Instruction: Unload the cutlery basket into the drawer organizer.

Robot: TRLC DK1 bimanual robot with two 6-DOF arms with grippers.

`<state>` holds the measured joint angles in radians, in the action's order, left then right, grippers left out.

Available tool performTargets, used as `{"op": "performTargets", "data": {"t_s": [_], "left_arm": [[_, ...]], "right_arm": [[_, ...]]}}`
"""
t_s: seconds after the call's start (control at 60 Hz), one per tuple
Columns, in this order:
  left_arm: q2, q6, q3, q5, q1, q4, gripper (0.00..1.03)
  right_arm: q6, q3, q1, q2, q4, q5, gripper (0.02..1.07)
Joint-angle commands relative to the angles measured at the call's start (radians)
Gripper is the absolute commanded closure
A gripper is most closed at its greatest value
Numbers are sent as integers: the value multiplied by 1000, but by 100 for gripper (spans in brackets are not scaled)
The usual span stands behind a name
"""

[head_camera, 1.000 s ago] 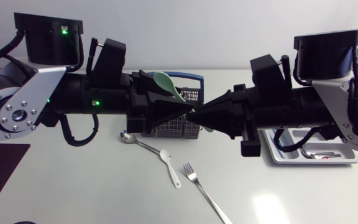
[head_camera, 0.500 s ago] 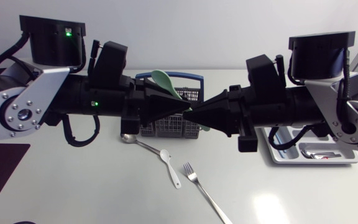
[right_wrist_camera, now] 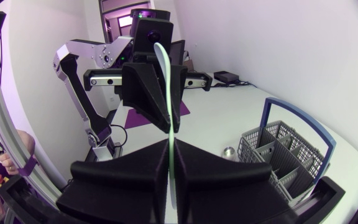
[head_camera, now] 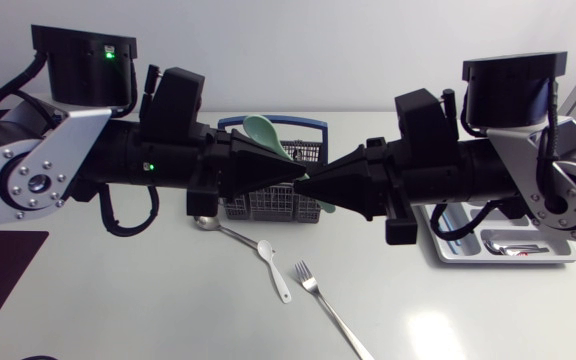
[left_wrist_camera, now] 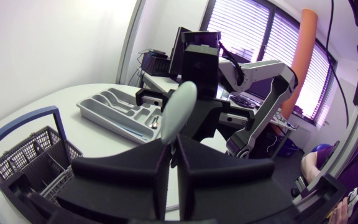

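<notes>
Head view has your left gripper (head_camera: 296,177) and right gripper (head_camera: 313,186) tip to tip, both clamped on the pale green spoon (head_camera: 261,130) (a handover, I judge). Just beneath them sits the basket (head_camera: 268,208). The organizer (head_camera: 448,252) lies behind the right gripper, under its arm. Next, the left one must release.

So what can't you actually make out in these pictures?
- Cutlery basket contents: in the head view the left gripper and right gripper block most of it. The wrist views catch only part of its inside.
- Drawer organizer: the right arm covers most compartments in the head view.
- Green spoon: its handle is mostly hidden by both grippers in the head view.
- Fork: its handle end runs off the head view's lower edge.
</notes>
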<state>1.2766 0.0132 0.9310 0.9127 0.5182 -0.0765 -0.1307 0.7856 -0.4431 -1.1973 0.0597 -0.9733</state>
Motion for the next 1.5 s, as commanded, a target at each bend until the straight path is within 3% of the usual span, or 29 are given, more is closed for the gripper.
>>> {"op": "performTargets", "data": {"t_s": [0.0, 0.1, 0.167, 0.283, 0.467, 0.65, 0.8, 1.133, 1.383, 1.483], "left_arm": [[10, -29, 12, 8, -4, -19, 100], [12, -62, 22, 8, -20, -31, 100], [13, -85, 29, 3, -33, -35, 100], [24, -165, 46, -57, -72, -35, 100], [63, -217, 85, -121, -103, 20, 100], [93, -233, 115, -130, -90, 86, 100], [93, -231, 115, -140, -80, 96, 100], [109, -222, 109, -178, -67, 98, 100], [109, -222, 100, -179, -57, 89, 100], [107, -220, 103, -179, -52, 87, 100]], "right_arm": [[42, 1, 1, -21, 2, 10, 88], [39, -5, 1, 16, 0, 39, 47], [25, -13, -6, 54, -9, 96, 38], [-104, -16, -98, 108, -84, 337, 37], [-300, -54, -339, 107, -47, 832, 38], [-394, -59, -385, 21, 68, 1059, 45], [-419, -40, -384, -24, 111, 1116, 49], [-423, 10, -401, -47, 123, 1148, 73], [-422, 27, -404, -68, 114, 1150, 101], [-422, 20, -404, -67, 111, 1148, 101]]}}
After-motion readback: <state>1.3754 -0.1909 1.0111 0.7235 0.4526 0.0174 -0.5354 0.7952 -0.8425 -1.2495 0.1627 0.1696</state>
